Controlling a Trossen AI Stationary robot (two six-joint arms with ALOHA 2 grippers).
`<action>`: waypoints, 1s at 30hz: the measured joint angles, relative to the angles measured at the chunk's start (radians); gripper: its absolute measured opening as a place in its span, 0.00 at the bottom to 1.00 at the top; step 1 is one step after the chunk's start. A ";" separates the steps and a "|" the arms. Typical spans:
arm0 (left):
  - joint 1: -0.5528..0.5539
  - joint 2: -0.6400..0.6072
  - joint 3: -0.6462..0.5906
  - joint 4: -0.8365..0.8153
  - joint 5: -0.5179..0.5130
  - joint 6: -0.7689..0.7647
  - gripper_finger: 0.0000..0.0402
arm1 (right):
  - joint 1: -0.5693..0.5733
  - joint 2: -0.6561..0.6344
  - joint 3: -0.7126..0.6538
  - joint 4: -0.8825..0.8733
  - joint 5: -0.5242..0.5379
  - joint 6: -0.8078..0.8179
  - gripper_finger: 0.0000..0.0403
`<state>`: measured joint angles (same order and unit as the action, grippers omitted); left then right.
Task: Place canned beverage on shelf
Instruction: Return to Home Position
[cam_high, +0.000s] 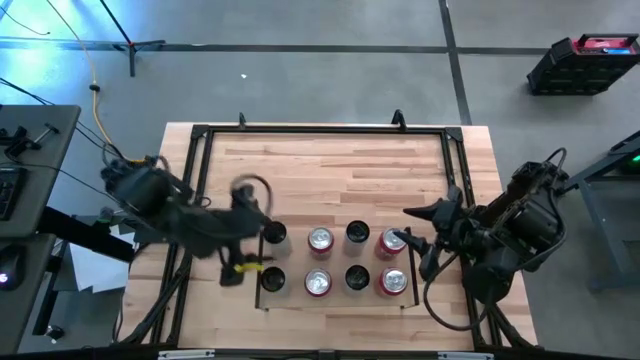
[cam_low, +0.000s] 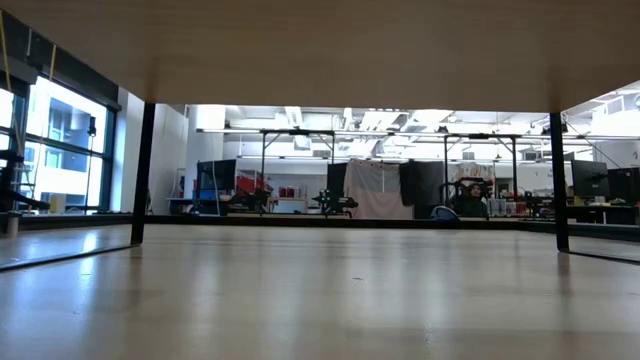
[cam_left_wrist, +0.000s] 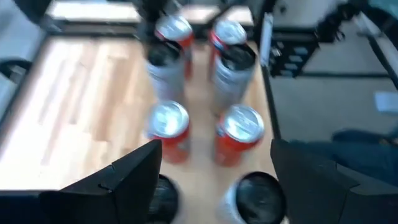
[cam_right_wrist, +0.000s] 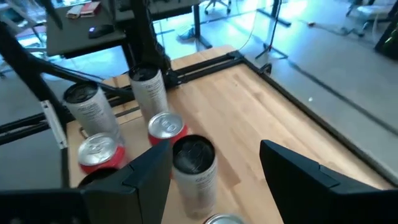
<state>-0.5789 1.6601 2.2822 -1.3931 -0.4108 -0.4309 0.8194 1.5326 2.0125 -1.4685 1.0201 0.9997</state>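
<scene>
Eight cans (cam_high: 318, 283) stand upright on the shelf (cam_high: 337, 260) at the desk's near edge. They form two rows of four, red ones alternating with pale, dark-topped ones.

The left pincer (cam_high: 252, 248) hangs just beside the shelf's left end, its fingers spread wide and grasping nothing. Its wrist view looks down the rows between them. The right pincer (cam_high: 415, 226) sits at the right end, close to the end red can (cam_high: 393, 240), likewise released and empty.

Beyond the shelf, the rest of the desk (cam_high: 330, 170) shows only bare planks.

With every slot seemingly filled, the placing looks finished, and I judge the step in hand to be the retreat to rest. That calls for each arm to lift and draw outward, away from its end of the shelf. The spread fingers need to stay clear of the nearest cans, which would tip easily if clipped.
</scene>
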 joint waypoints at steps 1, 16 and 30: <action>0.000 -0.016 0.000 0.000 -0.026 0.008 0.73 | -0.007 0.000 0.000 0.000 0.005 -0.014 0.56; 0.117 -0.204 -0.056 0.009 -0.332 0.128 0.73 | -0.202 0.000 0.000 0.000 -0.026 -0.338 0.17; 0.150 -0.557 -0.606 0.482 -0.391 0.282 0.62 | -0.371 -0.010 0.000 0.096 -0.342 -0.659 0.01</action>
<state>-0.4288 1.1030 1.6759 -0.9113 -0.8022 -0.1488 0.4484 1.5223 2.0129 -1.3726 0.6782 0.3410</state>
